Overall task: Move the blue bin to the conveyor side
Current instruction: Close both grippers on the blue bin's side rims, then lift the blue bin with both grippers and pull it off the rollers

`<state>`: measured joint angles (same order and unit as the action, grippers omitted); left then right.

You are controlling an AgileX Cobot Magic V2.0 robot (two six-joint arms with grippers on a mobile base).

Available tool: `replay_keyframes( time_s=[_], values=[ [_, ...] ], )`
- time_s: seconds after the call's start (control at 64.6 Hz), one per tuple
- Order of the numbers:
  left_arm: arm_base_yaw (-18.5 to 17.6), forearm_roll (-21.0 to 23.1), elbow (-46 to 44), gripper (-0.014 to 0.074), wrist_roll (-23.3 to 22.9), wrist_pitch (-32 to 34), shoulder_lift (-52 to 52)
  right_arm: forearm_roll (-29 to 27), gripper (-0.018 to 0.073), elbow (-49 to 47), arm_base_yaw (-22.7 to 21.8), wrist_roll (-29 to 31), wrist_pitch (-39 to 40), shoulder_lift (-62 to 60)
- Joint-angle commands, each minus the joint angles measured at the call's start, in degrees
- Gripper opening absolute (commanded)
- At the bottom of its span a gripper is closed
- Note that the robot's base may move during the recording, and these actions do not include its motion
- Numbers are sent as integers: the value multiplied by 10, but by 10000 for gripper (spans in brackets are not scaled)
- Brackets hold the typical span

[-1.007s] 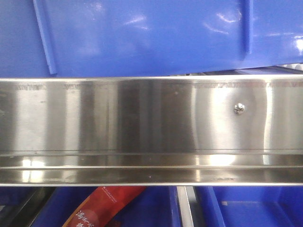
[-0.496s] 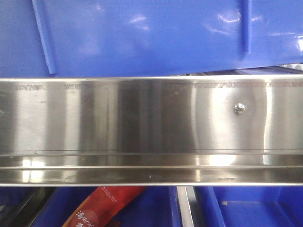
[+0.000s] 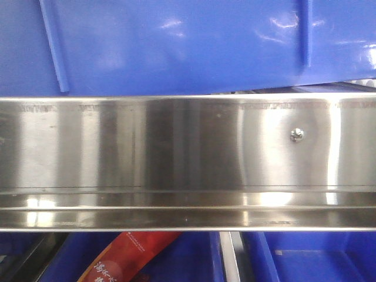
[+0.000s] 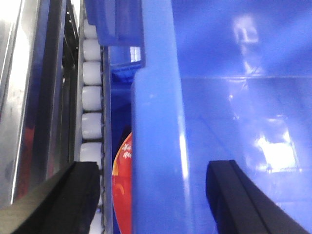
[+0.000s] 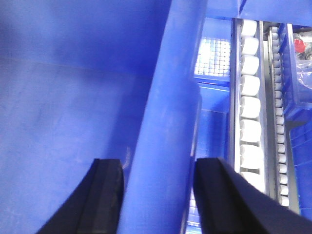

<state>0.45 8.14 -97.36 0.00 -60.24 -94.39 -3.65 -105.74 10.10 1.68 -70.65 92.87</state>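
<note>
The blue bin fills the top of the front view, its glossy wall with thin raised ribs just above a steel rail. My left gripper is open and straddles the bin's thick rim, with a gap on each side; one finger hangs outside the wall, the other inside the bin. My right gripper is shut on the bin's rim, both black fingers against it, one inside and one outside. The conveyor is out of view.
A shiny stainless-steel rail with a screw crosses the front view. Below it sit smaller blue shelf bins and a red packet. Rows of white rollers run beside the bin's outer wall.
The blue bin's wall has shifted very slightly to the left in the front view. The rail and the things below it have not moved.
</note>
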Motion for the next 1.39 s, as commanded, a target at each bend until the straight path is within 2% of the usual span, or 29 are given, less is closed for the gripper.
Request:
replay_keyframes(
  time_s=[0.0,0.077,0.325,0.682,0.821,0.929,1.131,1.379],
  values=[
    [-3,4,-5,336,0,13,-2,8,-79,2,-1,-7,7,-5],
    [-3,5,-5,268,0,10,-3,8,-79,2,-1,-7,7,-5],
    [-3,7,-5,-37,0,9,-3,8,-79,2,-1,-7,7,-5],
    [-3,7,-5,-16,0,13,-3,7,-79,2,-1,-7,7,-5],
    [-6,38,-8,-18,0,11,-1,4,-79,0,-1,-13,7,-7],
    [-17,17,-22,-18,-7,9,10,5,-79,-23,-1,-20,7,-12],
    [-47,-53,-64,-18,-36,-38,23,15,-79,-72,-1,-20,7,-18],
    [-59,-56,-107,-18,-51,-57,43,15,-80,-73,-1,-20,7,-28]
  ],
)
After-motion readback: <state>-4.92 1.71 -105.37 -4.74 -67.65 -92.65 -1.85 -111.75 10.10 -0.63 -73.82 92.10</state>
